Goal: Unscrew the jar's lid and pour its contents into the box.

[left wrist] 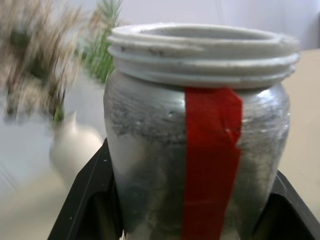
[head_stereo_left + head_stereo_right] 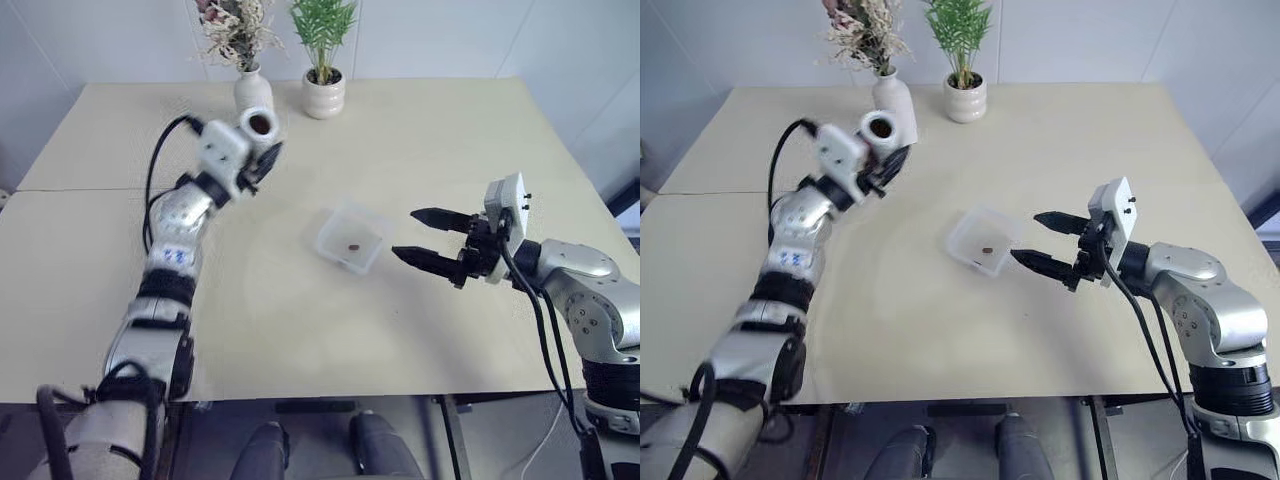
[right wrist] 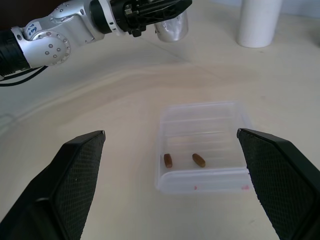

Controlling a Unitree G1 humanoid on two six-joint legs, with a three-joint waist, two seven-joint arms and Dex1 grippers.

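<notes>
A: How did the left claw [image 2: 262, 160] stand?

B: Clamped tight on the jar [image 1: 200, 145], its black fingers [image 1: 87, 200] pressed to both sides of the glass. The jar was lidless, its threaded mouth bare, a red strip running down its side. It was held in the air, up and to the left of the box [image 2: 352, 236], close in front of the white vase [image 2: 253, 88].

A: And the right claw [image 2: 420, 236]?

B: Spread wide, gripping nothing, touching nothing. It hung just right of the box, fingers pointing at it.

A: Where were the contents [image 3: 198, 160]?

B: In the box, lying on its floor.

A: Room around the box?

B: Bare surface [image 2: 440, 130] on every side. The box sat near the middle, well in from all edges. The vase and the plant pot [image 2: 324, 93] stood at the far edge, well apart from it.

A: What did the views tell differently?

B: The head views showed one brown speck in the box. The right wrist view showed two small brown pieces side by side, plus tiny red marks on the box's near rim. The left wrist view alone showed the jar's threads and the strip up close.
</notes>
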